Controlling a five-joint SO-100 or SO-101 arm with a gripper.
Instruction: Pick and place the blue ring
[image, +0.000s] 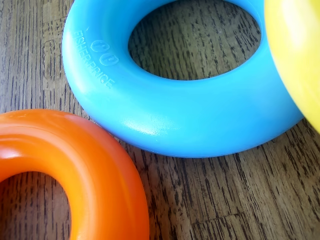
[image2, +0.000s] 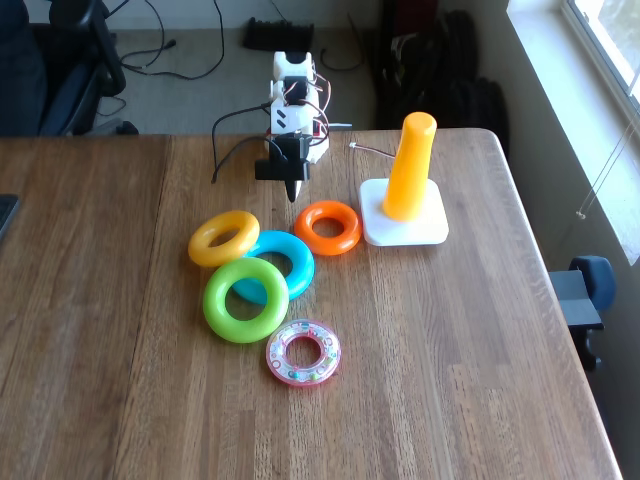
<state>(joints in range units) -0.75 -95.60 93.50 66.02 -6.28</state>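
In the fixed view the claw (image2: 291, 190) hangs above the table (image2: 450, 380), pointing down, with nothing between its fingers; they look pressed close together, though the view is too small to be certain. Just below and beside the claw lies the orange ring (image2: 328, 227). A little further out is the blue ring (image2: 283, 262), flat on the wood, with the yellow ring (image2: 224, 237) resting on one edge and the green ring (image2: 245, 298) overlapping the other. The wrist view shows the blue ring (image: 170, 110) close below, the orange ring (image: 75, 165) beside it and the yellow ring (image: 295, 50) lapping its rim.

The step in hand looks like the approach. The next move calls for spreading the fingers and dropping onto the free arc of the blue ring, clear of both neighbours. Off to the claw's side stands the orange peg (image2: 410, 165) on its white base (image2: 404, 226); farthest out lies the pink beaded ring (image2: 303, 352).
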